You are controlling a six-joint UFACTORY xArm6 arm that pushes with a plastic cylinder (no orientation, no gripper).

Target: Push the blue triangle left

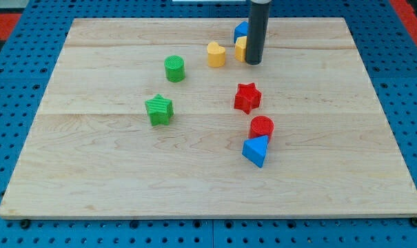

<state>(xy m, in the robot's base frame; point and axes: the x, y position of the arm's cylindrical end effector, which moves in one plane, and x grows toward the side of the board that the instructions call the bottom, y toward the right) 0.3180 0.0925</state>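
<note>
The blue triangle (pixel 256 151) lies right of the board's centre, toward the view's bottom, touching the red cylinder (pixel 261 127) just above it. My tip (pixel 253 62) is the lower end of a dark rod near the view's top. It stands far behind the blue triangle, in front of a yellow block (pixel 240 48) and a blue block (pixel 241 30), partly hiding both.
A yellow block (pixel 216 54) lies left of my tip. A red star (pixel 247 97) sits between my tip and the red cylinder. A green cylinder (pixel 174 68) and a green star (pixel 159 109) lie on the left. The wooden board (pixel 91 172) rests on a blue pegboard.
</note>
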